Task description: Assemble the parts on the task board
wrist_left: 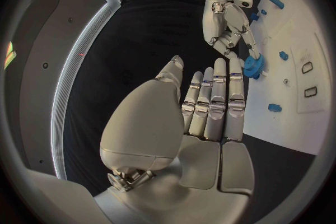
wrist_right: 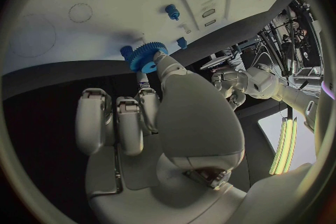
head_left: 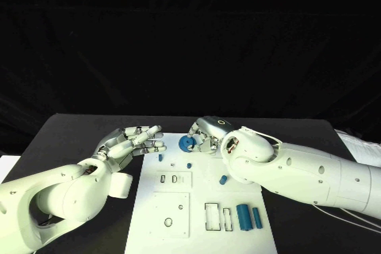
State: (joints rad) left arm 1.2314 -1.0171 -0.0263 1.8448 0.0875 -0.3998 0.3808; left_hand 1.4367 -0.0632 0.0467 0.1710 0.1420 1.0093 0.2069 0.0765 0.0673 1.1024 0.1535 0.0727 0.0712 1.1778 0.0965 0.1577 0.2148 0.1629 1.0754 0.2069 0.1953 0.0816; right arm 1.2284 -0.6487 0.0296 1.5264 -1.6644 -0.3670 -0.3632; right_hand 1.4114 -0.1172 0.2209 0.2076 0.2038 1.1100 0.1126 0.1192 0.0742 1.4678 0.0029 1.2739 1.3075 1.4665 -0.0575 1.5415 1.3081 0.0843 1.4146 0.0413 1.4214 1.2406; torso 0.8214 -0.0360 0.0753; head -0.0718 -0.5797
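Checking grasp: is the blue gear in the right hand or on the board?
In hand: the right robot hand pinches the gear above the board.

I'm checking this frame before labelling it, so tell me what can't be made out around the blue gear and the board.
- Blue gear: in the head view the right hand covers part of it.
- Right hand's fingertip contact: in the right wrist view its own thumb hides the gear's near side.
- Small blue parts by the left hand: too small to tell their shape.
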